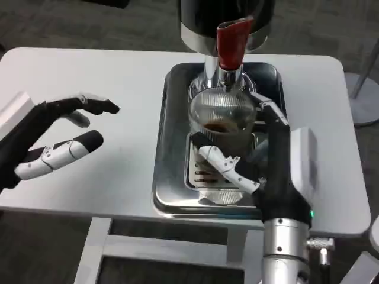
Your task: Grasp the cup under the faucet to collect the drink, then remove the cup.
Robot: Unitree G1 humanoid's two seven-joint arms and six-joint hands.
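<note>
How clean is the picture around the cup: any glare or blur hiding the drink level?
Head view: soft overall, mild blur. The steel tray shows bright glare along its rim. The clear cup, held by the right hand, shows dark liquid low down, the exact level uncertain.

The table point(118, 65) is carrying the tray point(172, 195) right of its centre. The dispenser point(228, 23) is standing at the tray's back edge, its faucet point(232, 42) pointing down over the cup point(222, 118). The cup is held up above the tray's grate point(204, 177), directly under the faucet. The right hand point(266, 165) is wrapping around the cup from its right and front. The left hand point(56, 139) is hovering over the table, well apart to the left of the tray, fingers spread and holding nothing.
</note>
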